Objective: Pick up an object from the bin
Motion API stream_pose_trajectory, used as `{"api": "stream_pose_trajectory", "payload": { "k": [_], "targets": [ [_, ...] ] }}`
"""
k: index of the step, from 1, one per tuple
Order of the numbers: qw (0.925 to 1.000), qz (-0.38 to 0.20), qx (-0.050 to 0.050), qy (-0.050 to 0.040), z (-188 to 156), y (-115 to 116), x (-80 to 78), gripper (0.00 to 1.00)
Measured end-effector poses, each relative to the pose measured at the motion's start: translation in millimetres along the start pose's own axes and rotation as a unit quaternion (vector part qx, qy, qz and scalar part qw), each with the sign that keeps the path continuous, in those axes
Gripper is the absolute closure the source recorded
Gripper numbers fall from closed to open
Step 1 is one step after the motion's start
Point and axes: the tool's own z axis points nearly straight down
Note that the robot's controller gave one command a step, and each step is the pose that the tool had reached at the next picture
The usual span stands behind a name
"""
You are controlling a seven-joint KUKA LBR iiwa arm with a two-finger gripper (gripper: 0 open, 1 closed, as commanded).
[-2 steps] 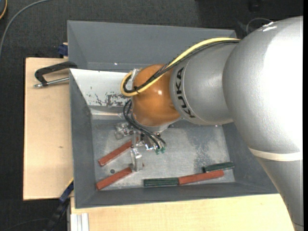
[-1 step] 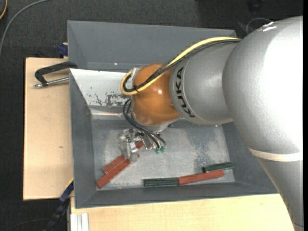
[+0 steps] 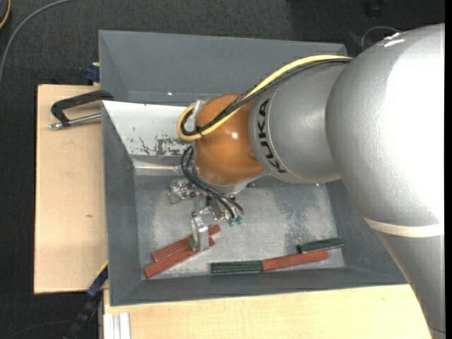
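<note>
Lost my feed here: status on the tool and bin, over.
Tool low over the red bars, lower left of the bin. Green bar, lone red bar, second green bar lie apart, further right. Nothing blocking.

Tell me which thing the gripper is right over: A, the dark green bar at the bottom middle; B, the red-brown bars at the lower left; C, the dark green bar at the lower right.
B: the gripper stands over the right end of the red-brown bars lying at the lower left.
</note>
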Motion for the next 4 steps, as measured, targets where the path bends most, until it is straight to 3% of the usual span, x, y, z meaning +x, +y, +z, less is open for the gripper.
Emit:
{"api": "stream_pose_trajectory", "payload": {
  "k": [1, 2, 3, 4],
  "targets": [
    [0.9876, -0.157, 0.000, 0.0018, 0.3, -33.2, 20.4, 0.00],
    [0.9707, -0.240, 0.000, 0.0023, -2.7, 5.7, 53.7, 0.00],
    [0.9712, -0.238, 0.000, 0.0001, -3.7, 4.6, 52.4, 1.00],
    [0.9620, -0.273, 0.002, -0.0058, -328.1, -7.5, 10.4, 1.00]
  ]
}}
